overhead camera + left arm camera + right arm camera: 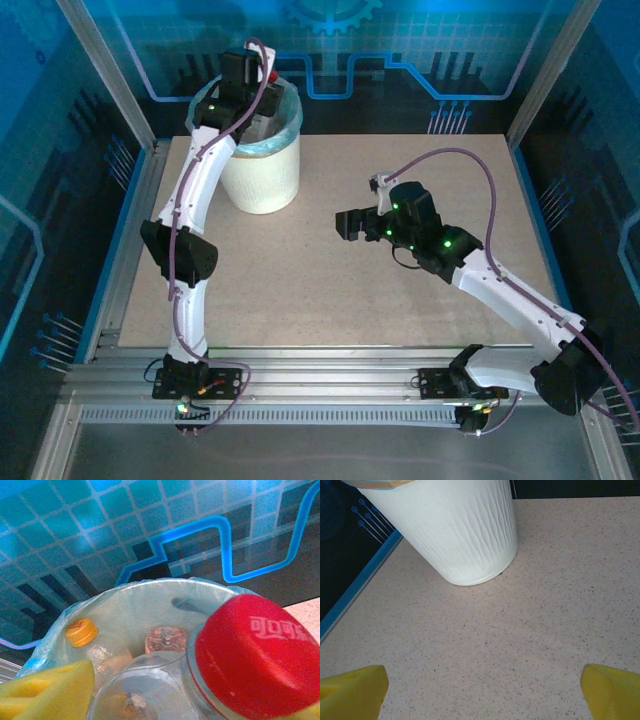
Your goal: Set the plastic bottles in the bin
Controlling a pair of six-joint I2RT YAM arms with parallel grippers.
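Above the bin, the left gripper brackets a red-capped bottle, its grip impossible to judge; the right gripper gapes wide.

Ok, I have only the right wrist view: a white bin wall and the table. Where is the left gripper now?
Observer: The left gripper hangs over the opening of the bin.
Operator: Does it carry something?
Observer: A bottle with a red cap lies between its fingers; whether it is gripped, I cannot tell.
Operator: Is the bin empty?
Observer: No, other bottles lie inside, one with an orange cap.
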